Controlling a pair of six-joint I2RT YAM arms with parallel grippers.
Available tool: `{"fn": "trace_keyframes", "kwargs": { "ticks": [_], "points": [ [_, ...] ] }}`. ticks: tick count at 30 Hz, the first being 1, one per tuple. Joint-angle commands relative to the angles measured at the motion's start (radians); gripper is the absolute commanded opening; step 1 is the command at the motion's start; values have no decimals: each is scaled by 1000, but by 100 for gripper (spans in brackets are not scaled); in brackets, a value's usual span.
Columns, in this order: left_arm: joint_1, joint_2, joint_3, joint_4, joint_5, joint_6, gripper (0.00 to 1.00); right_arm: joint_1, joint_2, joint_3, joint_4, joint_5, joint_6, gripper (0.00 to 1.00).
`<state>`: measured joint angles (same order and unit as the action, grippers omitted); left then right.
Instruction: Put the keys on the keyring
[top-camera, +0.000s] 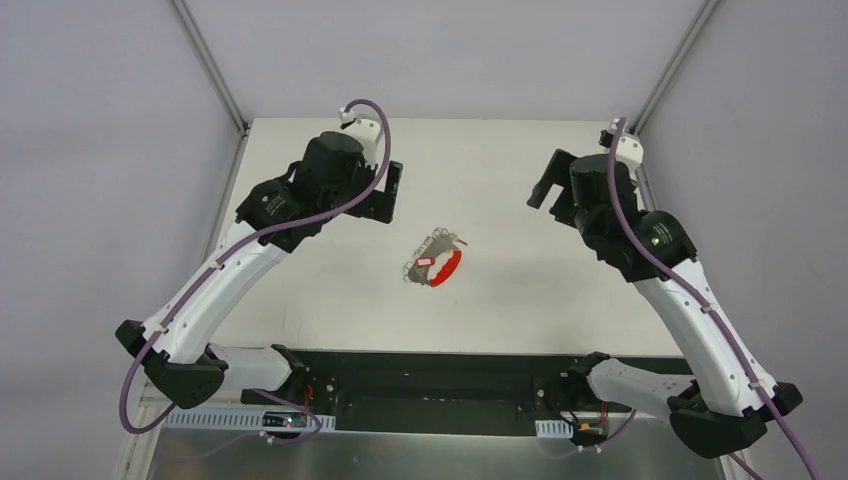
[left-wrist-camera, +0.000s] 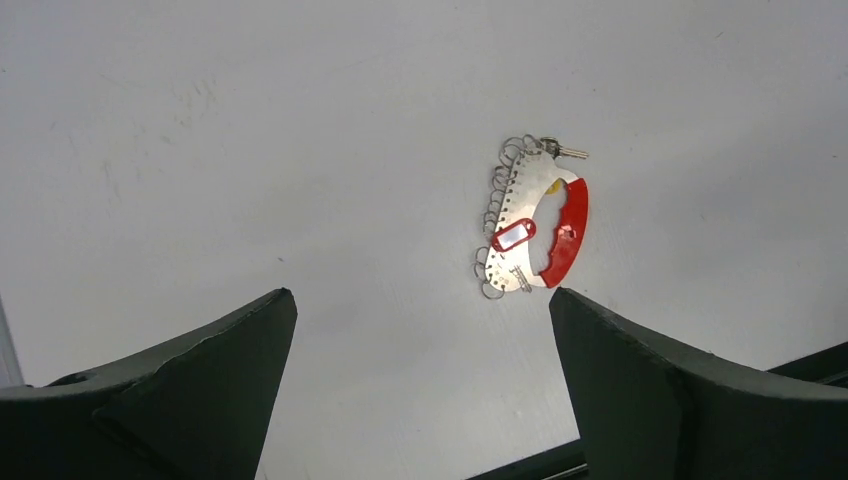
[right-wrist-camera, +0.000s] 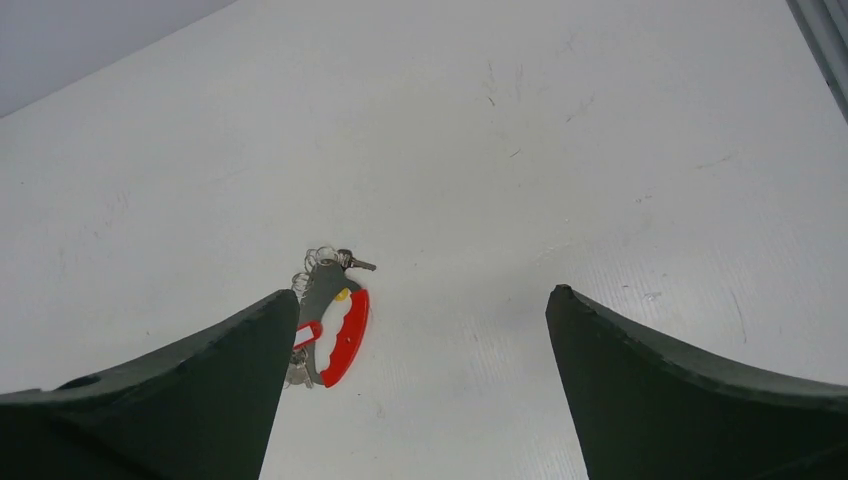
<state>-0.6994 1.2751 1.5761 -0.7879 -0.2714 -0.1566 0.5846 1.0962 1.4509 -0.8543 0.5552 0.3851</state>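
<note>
1. Key set. The red loop, thick and curved, serves as ref. A silvery flat piece with a row of small holes lay against the loop's inner curve. A red tag with a white window sat on that piece, and a yellow tag touched the loop's upper end. Small wire rings lined the side away from the loop. The keys stuck out just past the loop's upper end; only one shank was clear.
2. Surroundings. The loop lay flat near the centre of a white table, with grey walls around it.
3. Claws. The left gripper hung above the table, well apart from the loop, spread wide, holding and touching nothing. The right gripper: same condition, opp. side of the loop.
</note>
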Motion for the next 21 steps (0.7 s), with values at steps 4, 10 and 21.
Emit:
{"fn": "trace_keyframes", "kwargs": {
  "ticks": [4,10,21],
  "points": [
    [-3,-36,-88,53,57,-79,100,-3,-63,-45,-50,-12,29,99],
    [-2,-7,-88,54,56,-26,100,-3,-66,-119,-10,1,23,99],
    [-3,-35,-133,93,23,13,100,-2,62,-159,135,-317,-146,99]
  ]
}}
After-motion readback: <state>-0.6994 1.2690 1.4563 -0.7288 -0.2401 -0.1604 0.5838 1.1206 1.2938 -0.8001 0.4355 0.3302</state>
